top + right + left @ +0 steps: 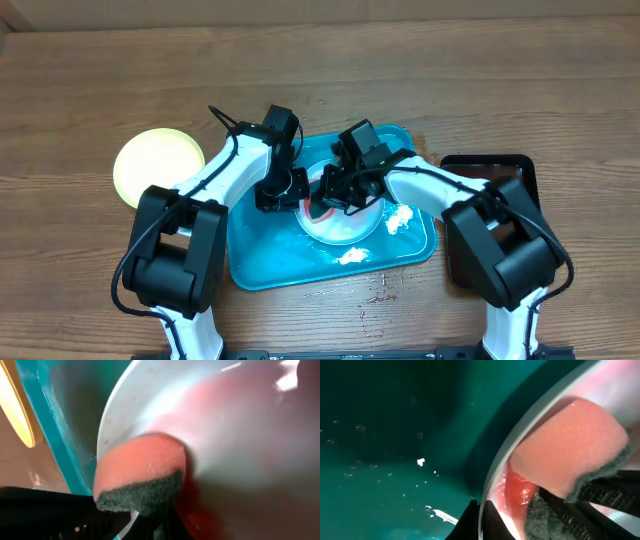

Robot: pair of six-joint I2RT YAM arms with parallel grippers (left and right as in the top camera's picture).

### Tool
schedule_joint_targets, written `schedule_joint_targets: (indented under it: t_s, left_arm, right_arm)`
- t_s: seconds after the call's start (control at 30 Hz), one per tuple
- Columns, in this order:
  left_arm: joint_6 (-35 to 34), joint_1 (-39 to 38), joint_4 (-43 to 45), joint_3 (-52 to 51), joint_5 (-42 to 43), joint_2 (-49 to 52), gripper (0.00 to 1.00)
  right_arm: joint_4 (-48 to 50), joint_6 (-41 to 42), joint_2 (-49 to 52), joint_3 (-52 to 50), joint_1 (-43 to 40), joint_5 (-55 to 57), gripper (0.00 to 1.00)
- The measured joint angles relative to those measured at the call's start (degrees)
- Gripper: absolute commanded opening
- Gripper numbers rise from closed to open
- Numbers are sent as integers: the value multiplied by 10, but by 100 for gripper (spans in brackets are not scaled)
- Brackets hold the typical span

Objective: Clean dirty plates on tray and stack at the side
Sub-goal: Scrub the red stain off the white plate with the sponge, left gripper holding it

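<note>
Centrally, right tool (328,200) clamps the sponge (140,472) against the plate (352,230), at frame-left; left tool (480,521) pinches the adjoining rim.

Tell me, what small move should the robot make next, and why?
Probably slide the sponge across the plate toward its rim: red sauce shows there beside the sponge, and the left fingers pinch that rim, steadying it.

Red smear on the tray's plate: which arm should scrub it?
Right: the right gripper holds the sponge on the plate beside the red smear; the left gripper pinches the plate's rim.
</note>
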Motion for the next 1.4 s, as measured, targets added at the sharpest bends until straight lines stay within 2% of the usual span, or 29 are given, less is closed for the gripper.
schedule_joint_targets:
  t_s: [0.37, 0.6, 0.7, 1.1, 1.4]
  left_arm:
    - [2, 2, 2, 0, 5, 0, 4]
    - [2, 2, 5, 0, 11, 1, 4]
    - [2, 2, 12, 0, 19, 1, 4]
    - [2, -2, 13, 1, 27, 2, 4]
    - [2, -2, 11, 1, 17, 2, 4]
  right_arm:
    - [-15, 37, 6, 5, -34, -21, 4]
    - [-137, -2, 6, 38, -141, -13, 4]
    - [-194, -33, 7, 52, -163, -9, 4]
    - [-367, -186, 7, 67, -153, 5, 4]
    - [-335, -202, 10, 64, -92, -25, 4]
